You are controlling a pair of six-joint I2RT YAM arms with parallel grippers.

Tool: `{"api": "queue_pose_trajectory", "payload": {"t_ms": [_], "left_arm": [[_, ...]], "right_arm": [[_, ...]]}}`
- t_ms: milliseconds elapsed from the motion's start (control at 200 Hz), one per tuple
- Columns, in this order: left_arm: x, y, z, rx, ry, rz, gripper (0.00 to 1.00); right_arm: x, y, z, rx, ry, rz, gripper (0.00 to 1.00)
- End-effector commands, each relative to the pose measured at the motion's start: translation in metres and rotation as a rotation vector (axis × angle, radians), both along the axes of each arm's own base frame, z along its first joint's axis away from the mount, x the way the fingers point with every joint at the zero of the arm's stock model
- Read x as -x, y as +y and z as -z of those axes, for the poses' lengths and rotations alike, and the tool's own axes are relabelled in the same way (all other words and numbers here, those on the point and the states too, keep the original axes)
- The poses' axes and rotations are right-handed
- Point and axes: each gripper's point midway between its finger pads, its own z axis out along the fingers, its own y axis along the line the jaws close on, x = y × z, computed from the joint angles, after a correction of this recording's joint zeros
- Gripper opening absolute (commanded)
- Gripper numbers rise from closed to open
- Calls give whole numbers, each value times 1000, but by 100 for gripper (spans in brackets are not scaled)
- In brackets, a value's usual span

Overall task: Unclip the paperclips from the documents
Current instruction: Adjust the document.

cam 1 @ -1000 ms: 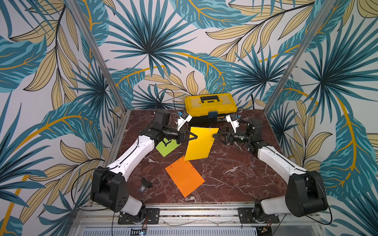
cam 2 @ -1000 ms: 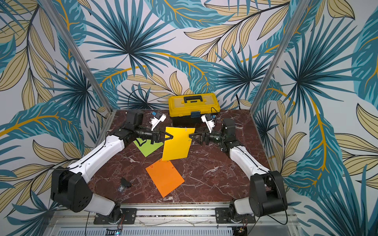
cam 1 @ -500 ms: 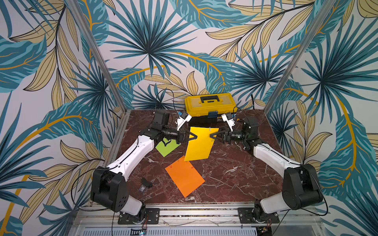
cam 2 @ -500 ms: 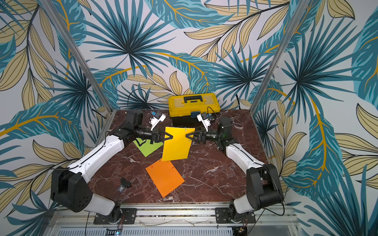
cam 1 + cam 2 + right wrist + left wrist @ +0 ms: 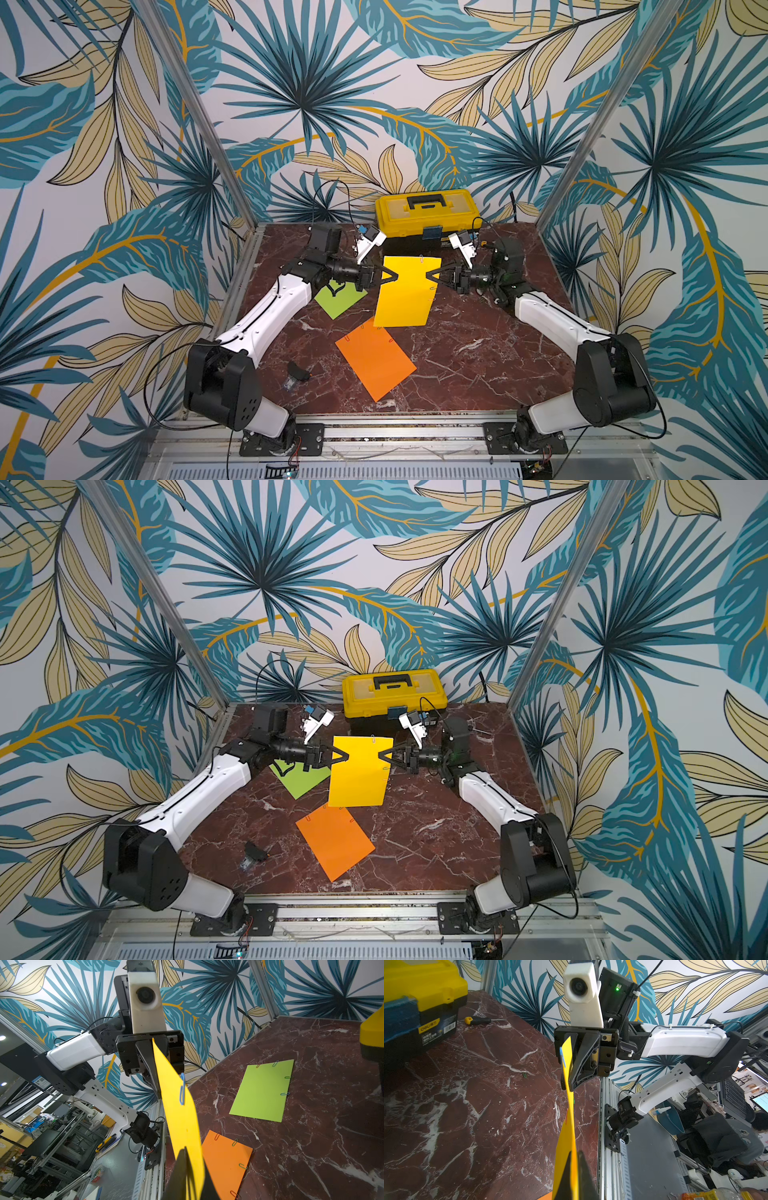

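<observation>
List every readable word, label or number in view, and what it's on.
"deli", followed by two Chinese characters: yellow label on the toolbox.
Too small to read: the small print and barcode beside it.
Blurred, unreadable: the blue sticker on the left arm.
No writing on the yellow sheet, green sheet or orange sheet.

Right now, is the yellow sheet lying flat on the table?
No, the yellow sheet hangs upright in the air, gripped at both side edges.
</observation>
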Motion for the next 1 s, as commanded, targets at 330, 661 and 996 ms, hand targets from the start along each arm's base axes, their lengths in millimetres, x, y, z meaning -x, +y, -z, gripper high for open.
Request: {"api": "queue_pose_trajectory", "payload": {"t_ms": [330, 661, 996], "left_arm": [[-6, 1, 5, -19, 17, -13, 35], [-9, -12, 2, -16, 27, 12, 18], [-10, -11, 3, -27, 9, -3, 0]], "right_arm": [[9, 8, 3, 46, -12, -24, 2], [7, 10, -1, 34, -26, -5, 2], [3, 10, 6, 43, -19, 34, 8]]}}
